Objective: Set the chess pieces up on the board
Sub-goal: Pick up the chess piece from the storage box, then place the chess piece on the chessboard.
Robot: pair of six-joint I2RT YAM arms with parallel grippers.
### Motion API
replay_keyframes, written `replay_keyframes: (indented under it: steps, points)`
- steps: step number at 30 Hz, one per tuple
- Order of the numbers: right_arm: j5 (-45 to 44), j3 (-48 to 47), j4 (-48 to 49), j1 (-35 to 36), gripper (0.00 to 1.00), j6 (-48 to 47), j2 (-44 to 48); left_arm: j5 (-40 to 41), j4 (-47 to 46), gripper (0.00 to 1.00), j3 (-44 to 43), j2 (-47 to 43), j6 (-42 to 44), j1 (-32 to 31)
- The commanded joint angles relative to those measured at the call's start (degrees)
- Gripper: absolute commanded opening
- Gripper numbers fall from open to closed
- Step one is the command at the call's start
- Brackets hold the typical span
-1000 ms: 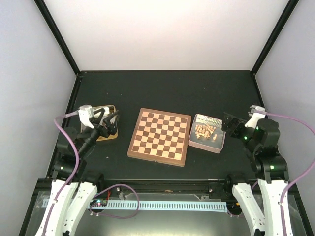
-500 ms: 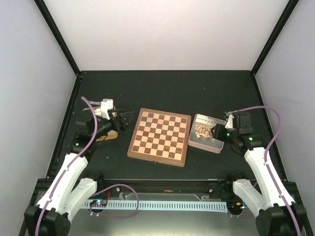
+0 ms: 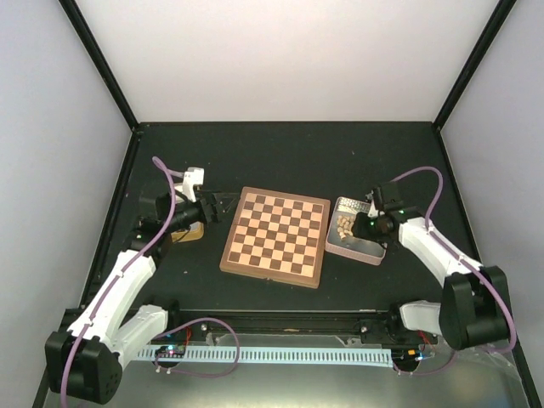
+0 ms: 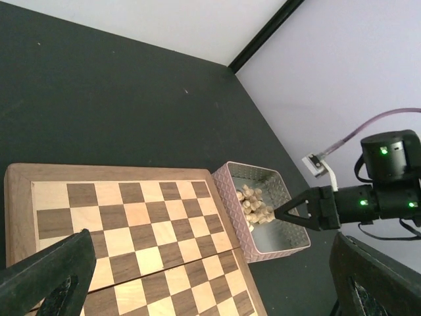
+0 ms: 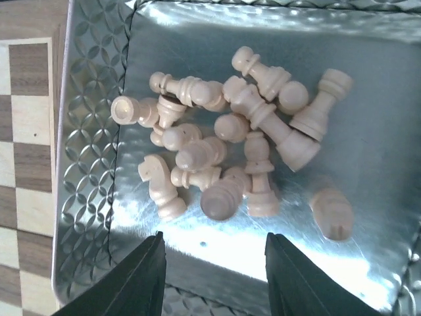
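Right gripper (image 5: 214,260) hangs spread and empty over the tin (image 5: 85,164) at centre right of the overhead frame, where pale chess pieces (image 5: 223,151) lie toppled in a tangled heap. Closing there could pinch two at once or squirt a smooth, rounded piece away. Left gripper (image 3: 223,204), also spread and empty, hovers at the bare board's (image 3: 274,235) left edge.

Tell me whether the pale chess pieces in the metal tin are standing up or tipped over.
Mostly tipped over: the pale chess pieces lie on their sides, jumbled together on the tin floor.
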State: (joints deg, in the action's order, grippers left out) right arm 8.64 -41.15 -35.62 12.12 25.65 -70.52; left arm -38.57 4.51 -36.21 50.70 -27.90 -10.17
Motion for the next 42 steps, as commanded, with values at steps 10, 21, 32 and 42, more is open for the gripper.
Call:
replay_keyframes:
  steps: [10, 21, 32, 42]
  points:
    - [-10.71, -6.06, 0.91, 3.66, 0.31, -1.42, -9.64, 0.66, -1.00, 0.99, -2.13, 0.41, -0.85, 0.32]
    - [-10.13, -6.14, -0.07, 3.95, 0.12, -2.22, -11.54, 2.40, -1.12, 0.99, -2.66, 1.08, -1.07, 0.33]
    - [-15.78, -12.43, -9.41, 10.05, 0.11, 2.24, -0.22, 12.36, 5.46, 0.99, -8.06, -0.94, 1.74, 0.33]
    - [-8.17, -24.51, -6.71, 23.74, 0.11, 2.72, -9.38, 16.90, 7.44, 0.99, -8.87, -4.38, 3.51, 0.29]
